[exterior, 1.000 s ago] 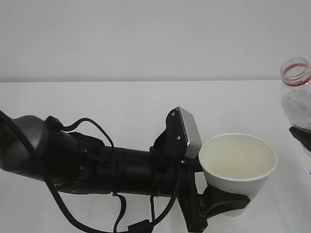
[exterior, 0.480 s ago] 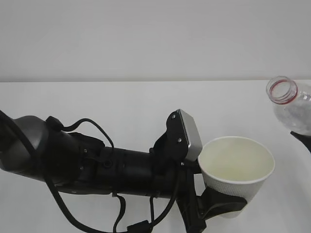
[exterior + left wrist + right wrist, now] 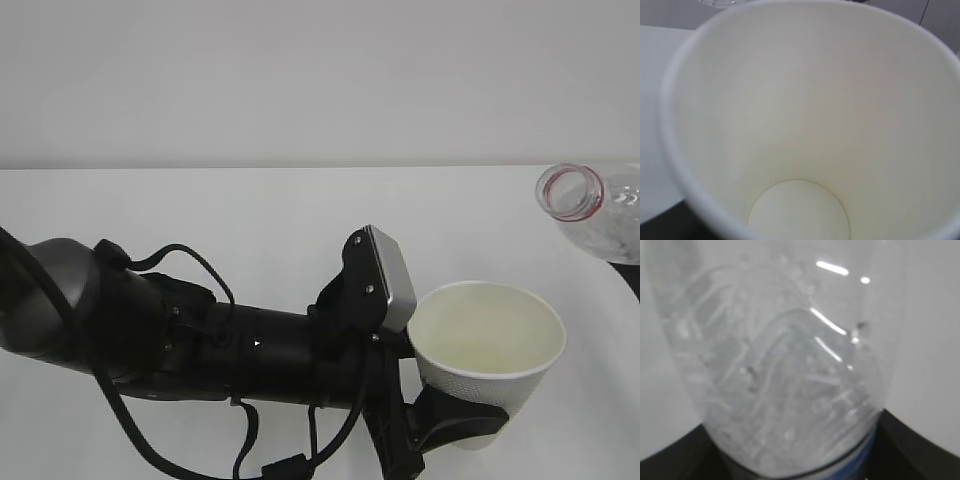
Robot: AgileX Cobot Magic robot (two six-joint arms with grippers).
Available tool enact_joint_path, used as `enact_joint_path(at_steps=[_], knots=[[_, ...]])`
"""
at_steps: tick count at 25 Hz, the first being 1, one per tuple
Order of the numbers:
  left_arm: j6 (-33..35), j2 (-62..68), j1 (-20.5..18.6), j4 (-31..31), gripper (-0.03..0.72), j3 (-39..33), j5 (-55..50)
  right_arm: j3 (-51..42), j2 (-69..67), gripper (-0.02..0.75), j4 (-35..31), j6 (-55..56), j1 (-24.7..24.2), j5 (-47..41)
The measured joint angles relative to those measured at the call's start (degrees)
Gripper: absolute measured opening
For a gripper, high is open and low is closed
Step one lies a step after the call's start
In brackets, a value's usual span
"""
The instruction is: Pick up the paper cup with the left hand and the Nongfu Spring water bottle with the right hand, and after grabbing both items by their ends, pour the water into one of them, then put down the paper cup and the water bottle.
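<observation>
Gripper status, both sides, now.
Left gripper: around the cup, held upright.
Right gripper: fingertips partly out of view; its black fingers sit around the bottle, which is tilted toward the cup.

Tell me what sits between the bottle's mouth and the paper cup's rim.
Nothing: in the exterior view only bare white table shows between the Nongfu Spring water bottle mouth and the paper cup.

bottle (image 3: 600,215) cut off by exterior frame's right edge; cup (image 3: 487,352) partly hidden behind left gripper; right gripper mostly out of exterior frame.
</observation>
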State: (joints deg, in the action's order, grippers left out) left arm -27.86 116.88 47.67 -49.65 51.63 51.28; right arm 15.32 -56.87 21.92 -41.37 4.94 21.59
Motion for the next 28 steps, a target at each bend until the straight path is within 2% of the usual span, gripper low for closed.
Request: enact_joint_path(at_steps=[6, 28], knots=[[0.00, 0.00, 0.00, -0.10, 0.513, 0.00, 0.00, 0.00, 0.00, 0.494, -5.95, -5.65, 0.00, 0.07], [0.00, 0.00, 0.00, -0.10, 0.508, 0.00, 0.00, 0.00, 0.00, 0.494, -7.09, -6.35, 0.00, 0.21]])
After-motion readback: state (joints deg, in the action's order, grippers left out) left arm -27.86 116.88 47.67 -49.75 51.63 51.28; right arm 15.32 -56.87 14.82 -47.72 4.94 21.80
